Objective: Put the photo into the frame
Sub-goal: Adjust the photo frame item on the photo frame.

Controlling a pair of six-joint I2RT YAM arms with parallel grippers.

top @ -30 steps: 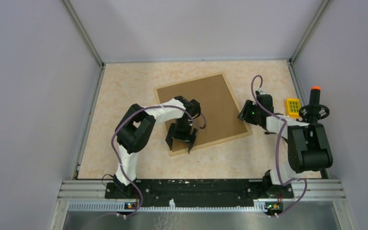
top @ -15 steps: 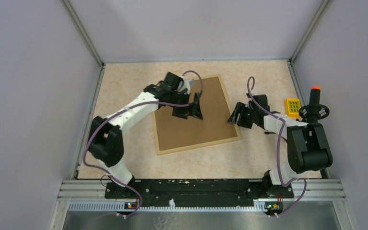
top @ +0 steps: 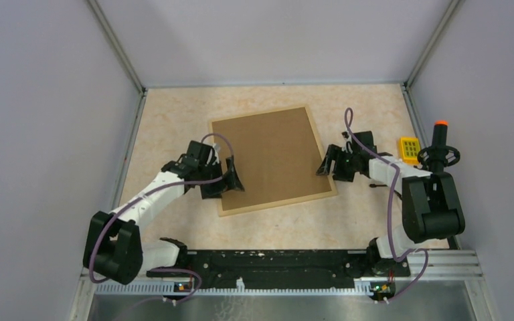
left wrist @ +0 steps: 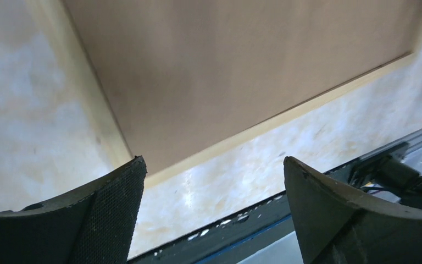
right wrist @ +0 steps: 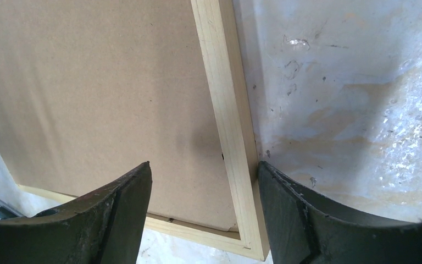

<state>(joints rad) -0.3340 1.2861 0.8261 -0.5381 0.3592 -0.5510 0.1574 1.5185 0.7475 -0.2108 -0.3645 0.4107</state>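
- The frame (top: 278,203) was laid flat on the table (top: 174,120), back up, with the brown backing board (top: 271,157) seated inside its light wood moulding; this was judged to be the closed-up state.
- The photo was not seen in any view; whether it lay beneath the board could not be told.
- The left gripper (top: 235,175) was moving above the frame's near-left corner, jaws spread wide and nothing between them.
- The right gripper (top: 326,166) was set at the right moulding near the near-right corner, jaws spread either side of that edge and nothing pinched; a release of the edge was judged likely.
- The moulding's outer edges were left exposed all round, the board sitting recessed within them, so little lip was offered for lifting.
- Bare tabletop was seen beyond the frame's far and left sides; on the right, room was narrowed by a yellow keypad-like object (top: 409,148) and a black, orange-tipped handle (top: 440,137).
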